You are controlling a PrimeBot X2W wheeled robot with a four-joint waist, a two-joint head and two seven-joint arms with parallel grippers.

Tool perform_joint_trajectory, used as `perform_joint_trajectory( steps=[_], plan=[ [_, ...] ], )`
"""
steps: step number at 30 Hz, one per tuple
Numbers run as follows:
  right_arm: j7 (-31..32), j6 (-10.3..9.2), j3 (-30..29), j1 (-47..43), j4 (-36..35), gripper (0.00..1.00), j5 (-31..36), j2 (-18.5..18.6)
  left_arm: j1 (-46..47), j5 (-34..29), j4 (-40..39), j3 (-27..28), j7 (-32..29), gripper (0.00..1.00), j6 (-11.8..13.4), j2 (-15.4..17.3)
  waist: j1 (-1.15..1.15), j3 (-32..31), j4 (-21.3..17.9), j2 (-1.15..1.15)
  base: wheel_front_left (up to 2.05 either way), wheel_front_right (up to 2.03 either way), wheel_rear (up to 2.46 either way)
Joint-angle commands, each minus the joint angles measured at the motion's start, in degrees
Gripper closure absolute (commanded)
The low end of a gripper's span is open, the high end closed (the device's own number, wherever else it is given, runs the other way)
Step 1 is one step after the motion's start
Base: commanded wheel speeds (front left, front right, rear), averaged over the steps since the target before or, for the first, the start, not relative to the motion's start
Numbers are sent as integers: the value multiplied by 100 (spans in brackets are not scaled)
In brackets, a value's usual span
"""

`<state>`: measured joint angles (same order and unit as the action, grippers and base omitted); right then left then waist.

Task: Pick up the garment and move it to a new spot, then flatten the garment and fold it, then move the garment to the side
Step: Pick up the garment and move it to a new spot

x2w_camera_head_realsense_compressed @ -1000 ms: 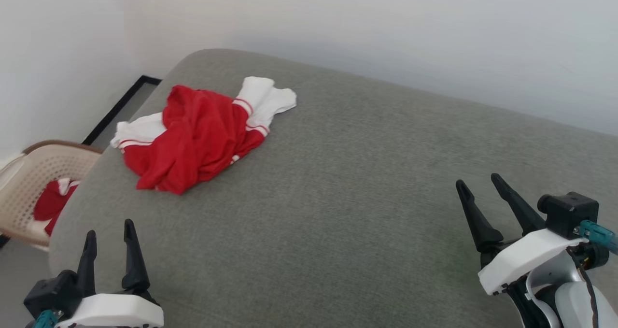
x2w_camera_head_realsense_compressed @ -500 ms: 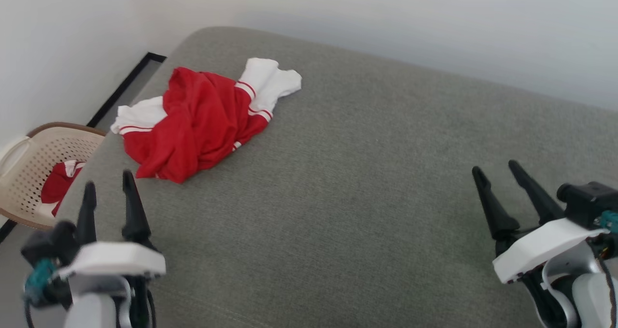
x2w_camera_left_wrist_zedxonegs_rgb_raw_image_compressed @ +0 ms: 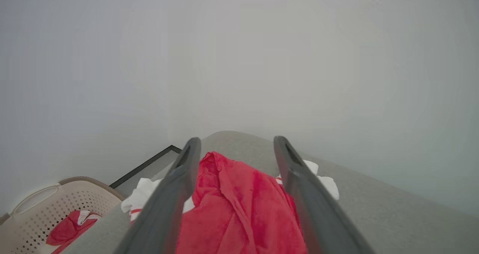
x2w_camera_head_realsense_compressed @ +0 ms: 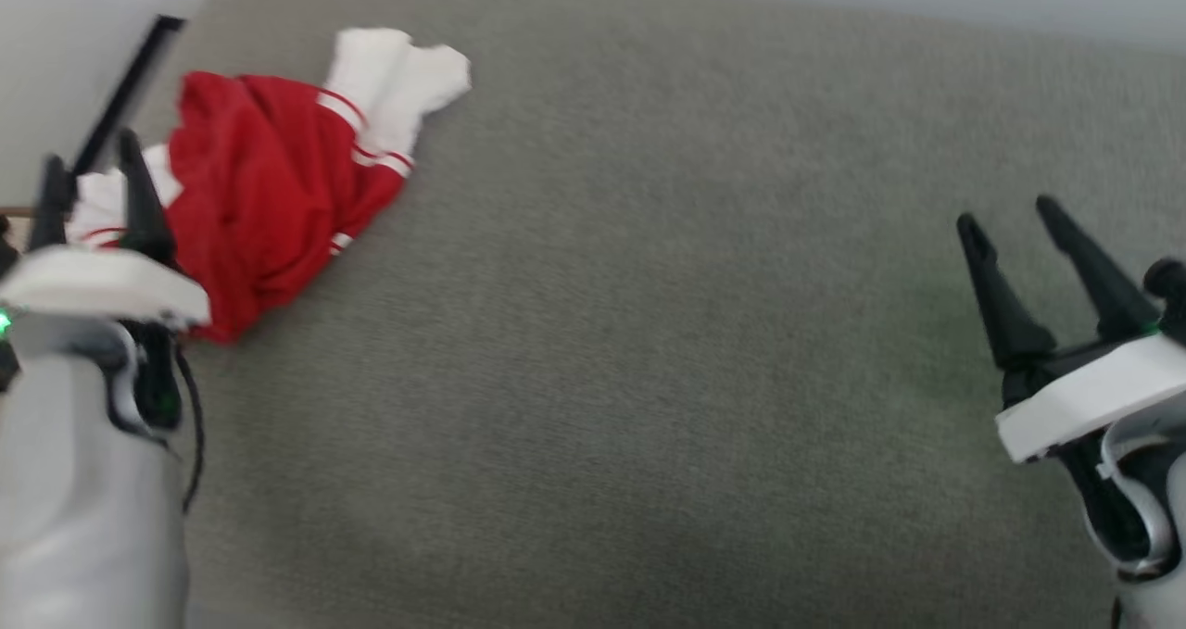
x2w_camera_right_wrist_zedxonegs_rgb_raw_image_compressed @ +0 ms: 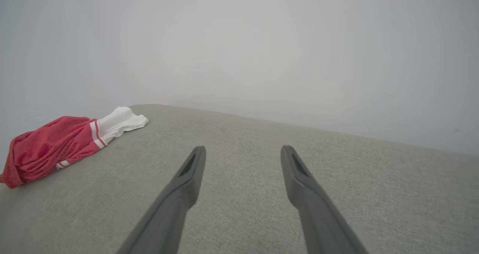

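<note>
Over the cushion [x2w_camera_head_realsense_compressed: 649,351], the left gripper [x2w_camera_head_realsense_compressed: 90,152] stood wide, aimed at the garment [x2w_camera_head_realsense_compressed: 269,175], seemingly to grasp it, and the right gripper [x2w_camera_head_realsense_compressed: 1006,212] was wide too.

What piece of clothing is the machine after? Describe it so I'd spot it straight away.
Look at the wide grey fabric-covered surface, towards its far left corner. A crumpled red jersey T-shirt with white, red-striped sleeves lies there. Unlike the red cloth in the beige perforated basket nearby, it sits on the surface itself.
</note>
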<state>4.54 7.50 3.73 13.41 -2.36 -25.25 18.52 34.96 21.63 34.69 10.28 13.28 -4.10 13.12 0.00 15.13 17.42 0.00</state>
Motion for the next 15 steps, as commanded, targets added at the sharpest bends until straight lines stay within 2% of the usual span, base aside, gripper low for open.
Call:
perform_joint_trajectory(
  steps=[1,9,15],
  plan=[
    [14,-2,-10,124,-68,0,-12,44,287,57,228,2,-58,0,-34,52,0,486,-368,0,0,0,0],
    [50,-2,-86,428,-296,0,-120,187,1592,91,1768,-72,-623,0,5,499,0,1213,-705,0,0,0,0],
    [93,-2,-106,566,-434,0,-177,277,2288,-41,2796,-221,-1386,0,324,729,0,1606,-862,0,0,0,0]
  ],
)
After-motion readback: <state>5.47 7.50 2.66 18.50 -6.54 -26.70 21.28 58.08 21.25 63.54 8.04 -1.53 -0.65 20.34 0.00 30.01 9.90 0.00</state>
